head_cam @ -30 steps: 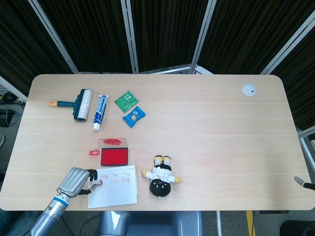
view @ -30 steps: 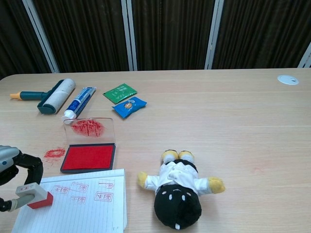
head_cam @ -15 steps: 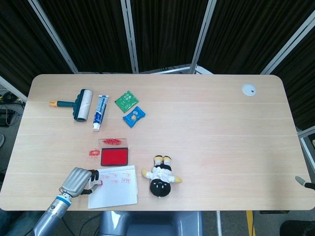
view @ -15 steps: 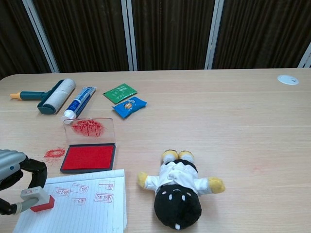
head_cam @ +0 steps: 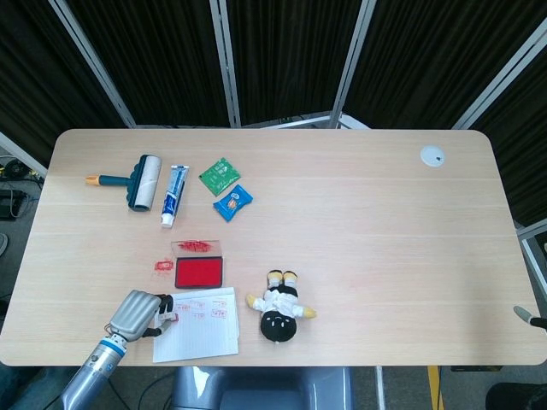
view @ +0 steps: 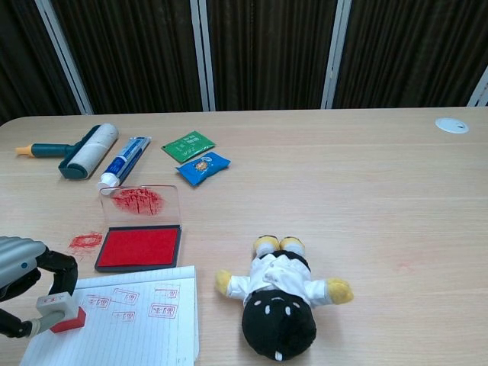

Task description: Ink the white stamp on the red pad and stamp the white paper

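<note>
The white stamp (view: pixel 59 313) with its red base stands on the left edge of the white paper (view: pixel 130 324), pinched by my left hand (view: pixel 23 282). In the head view the same left hand (head_cam: pixel 138 313) sits at the paper's (head_cam: pixel 198 335) left edge. Several red stamp marks show on the paper's upper part. The red ink pad (view: pixel 139 247) lies open just beyond the paper, its clear lid (view: pixel 139 201) smeared with red. The red pad (head_cam: pixel 199 272) shows above the paper in the head view. My right hand shows only at the right edge of the head view.
A plush doll (view: pixel 280 297) lies right of the paper. A lint roller (view: pixel 82 150), a toothpaste tube (view: pixel 123 161), a green packet (view: pixel 187 145) and a blue packet (view: pixel 203 168) lie at the back left. A red ink smudge (view: pixel 85 241) marks the table left of the pad. A white disc (view: pixel 451 125) sits far right.
My left hand has moved down toward the paper with the stamp, which stays at the paper's left edge.
</note>
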